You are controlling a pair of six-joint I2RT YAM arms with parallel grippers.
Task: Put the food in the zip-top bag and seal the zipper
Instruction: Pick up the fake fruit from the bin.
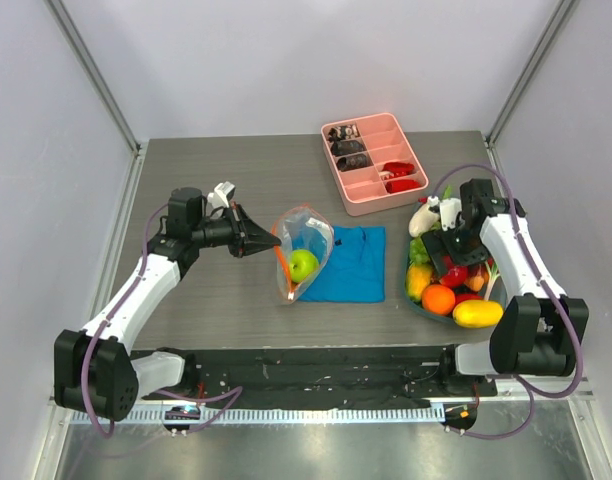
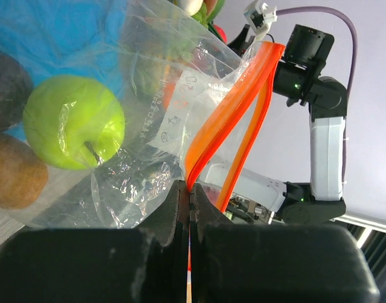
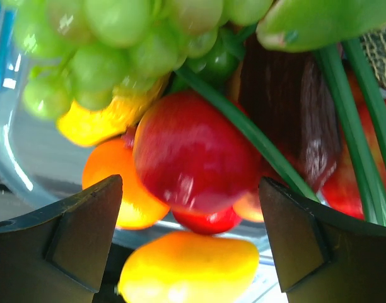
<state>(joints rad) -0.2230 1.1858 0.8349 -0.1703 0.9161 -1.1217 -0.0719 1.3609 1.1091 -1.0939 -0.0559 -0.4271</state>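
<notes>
The clear zip-top bag [image 1: 304,245] lies partly on the blue cloth with a green apple [image 1: 303,265] inside; the apple also shows in the left wrist view [image 2: 73,122]. My left gripper [image 1: 268,243] is shut on the bag's orange-red zipper strip [image 2: 228,120] and holds the mouth open. My right gripper [image 1: 454,262] is open just above the pile of food [image 1: 451,285] in a clear bowl. In the right wrist view its fingers [image 3: 86,227] straddle a red apple [image 3: 196,151], with an orange [image 3: 117,189], a yellow fruit [image 3: 190,268] and green grapes [image 3: 117,44] around it.
A pink divided tray [image 1: 374,162] with small dark and red pieces stands at the back. The blue folded cloth [image 1: 351,265] lies between bag and bowl. A white piece [image 1: 423,215] sits at the bowl's far edge.
</notes>
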